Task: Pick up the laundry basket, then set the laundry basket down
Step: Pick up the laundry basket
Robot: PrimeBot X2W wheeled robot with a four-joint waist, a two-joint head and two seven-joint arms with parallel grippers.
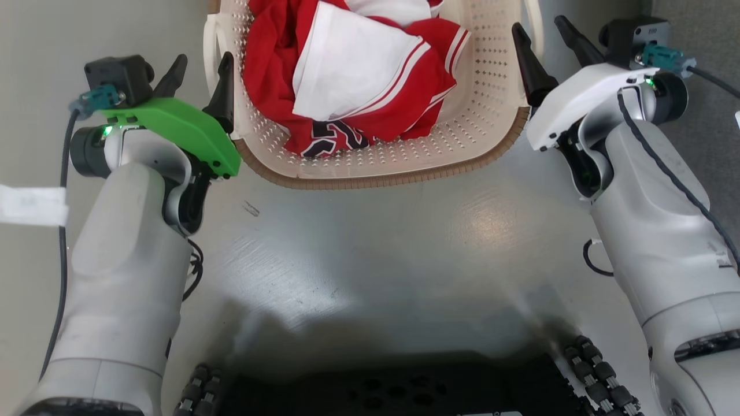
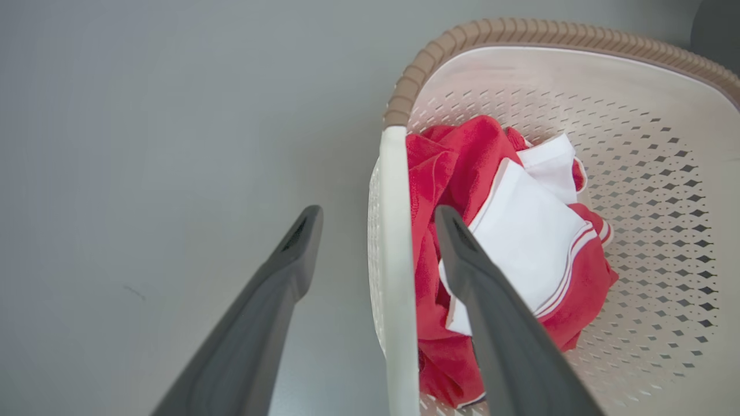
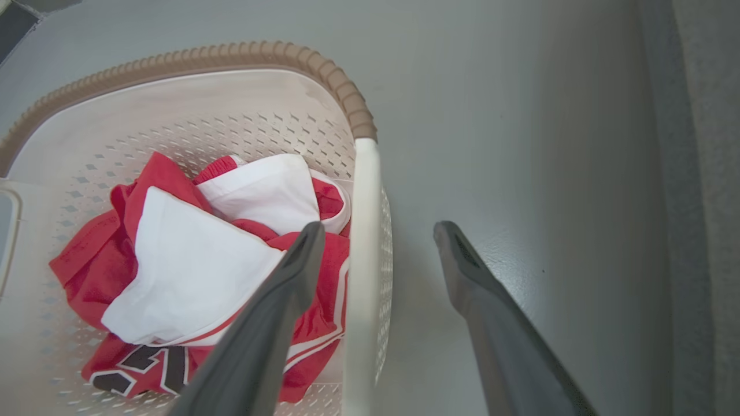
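Two spread grippers: left gripper (image 1: 204,56) and right gripper (image 1: 537,23) each straddle a white handle (image 2: 393,231) of the laundry basket (image 1: 404,162), upright on glossy grey floor (image 1: 376,248); long axis unclear.

Both forearms (image 1: 115,260) pale grey, smooth, rounded. L gripper (image 1: 204,58) has green wrist cover (image 1: 179,130); R gripper (image 1: 537,23) has white wrist cover (image 1: 584,95). Fingers (image 2: 509,335) dark grey, long, tapered, w/ slot near tips. Each wrist: black camera block (image 1: 118,75), teal plug (image 1: 95,98), black cables (image 1: 60,260), small green lights (image 1: 107,131). White tag (image 1: 32,205) on L cable. Base (image 1: 393,393) black w/ roller wheels (image 1: 601,375).
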